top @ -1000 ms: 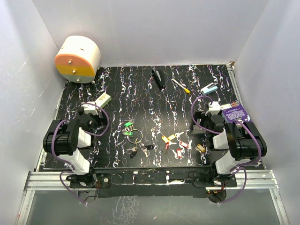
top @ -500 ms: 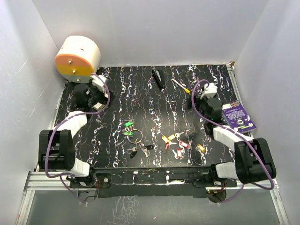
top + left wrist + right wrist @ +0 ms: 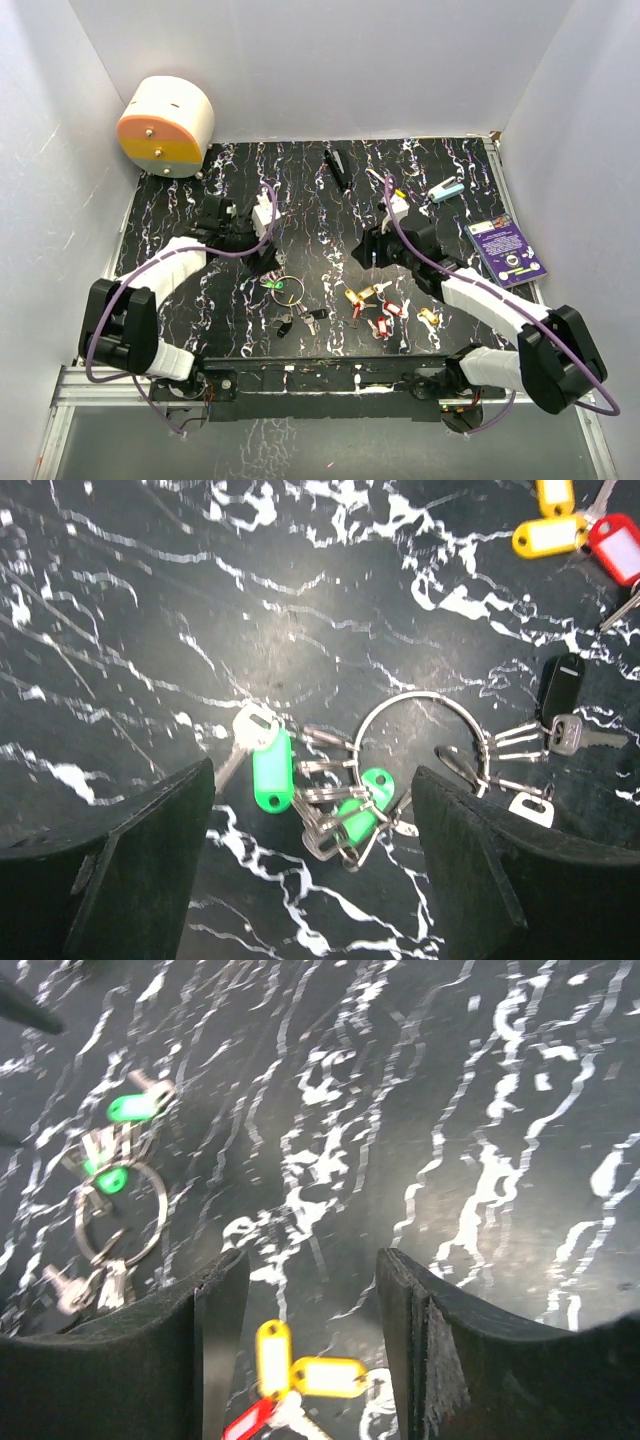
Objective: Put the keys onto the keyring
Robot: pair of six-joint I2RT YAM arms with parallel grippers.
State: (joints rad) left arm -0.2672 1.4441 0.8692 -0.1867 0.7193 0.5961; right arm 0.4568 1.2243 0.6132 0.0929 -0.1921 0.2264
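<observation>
The keyring (image 3: 286, 290) is a thin silver ring lying at the front middle of the black marbled table, with green-headed keys (image 3: 273, 284) and dark-headed keys (image 3: 300, 318) on it. My left gripper (image 3: 267, 260) hovers just behind it, open. In the left wrist view the keyring (image 3: 400, 697) and its green keys (image 3: 270, 770) lie on the table ahead of the open left gripper (image 3: 315, 880). Loose keys (image 3: 370, 305) with yellow and red heads lie to the right of the ring. My right gripper (image 3: 368, 252) is open above them. The yellow-headed keys (image 3: 272, 1358) show between its spread fingers (image 3: 205, 1335), untouched.
An orange and white round device (image 3: 165, 125) stands at the back left corner. A black object (image 3: 338, 168), a yellow-handled screwdriver (image 3: 385, 183) and a light blue item (image 3: 447, 190) lie along the back. A purple card (image 3: 508, 250) lies at the right edge. White walls enclose the table.
Both arms have swung in from the table's outer sides toward the middle. The left gripper now hangs over the keyring and the right over the loose keys.
</observation>
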